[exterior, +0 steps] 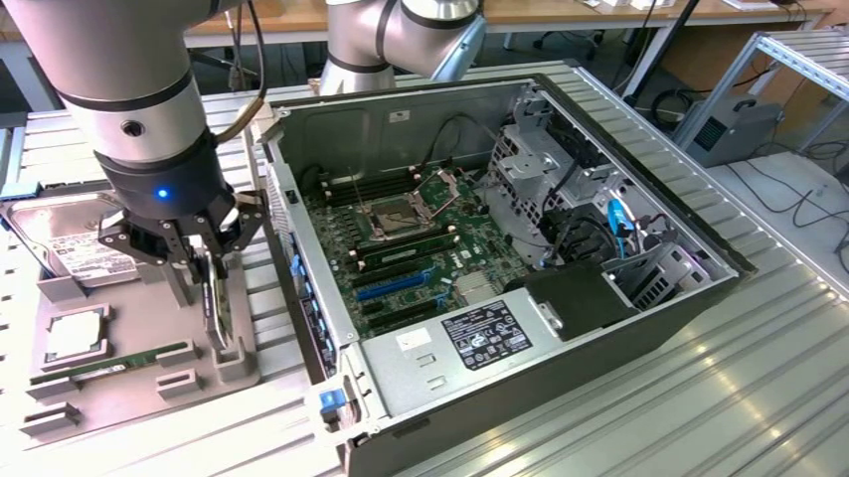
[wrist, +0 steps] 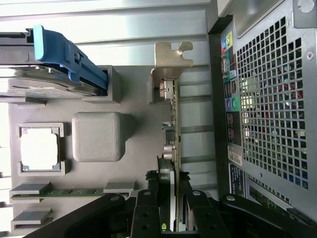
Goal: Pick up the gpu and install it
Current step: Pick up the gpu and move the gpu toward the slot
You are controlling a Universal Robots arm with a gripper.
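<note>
Gripping gpu [wrist: 174,126] by its two flat faces: end effector [wrist: 172,198] half closed, fingers pinching thin board. Card stands on edge in slot of gray fixture tray [wrist: 133,144] on counter [exterior: 663,397], beside open computer case [exterior: 398,114]. Standing on edge leaves both faces free for pinch. Silver bracket [wrist: 171,57] at far end. Cannot tell whether lifted clear.

No print is legible on any label.

High exterior overview; close downward wrist view; shared gpu [wrist: 173,124], tray [wrist: 133,148].
</note>
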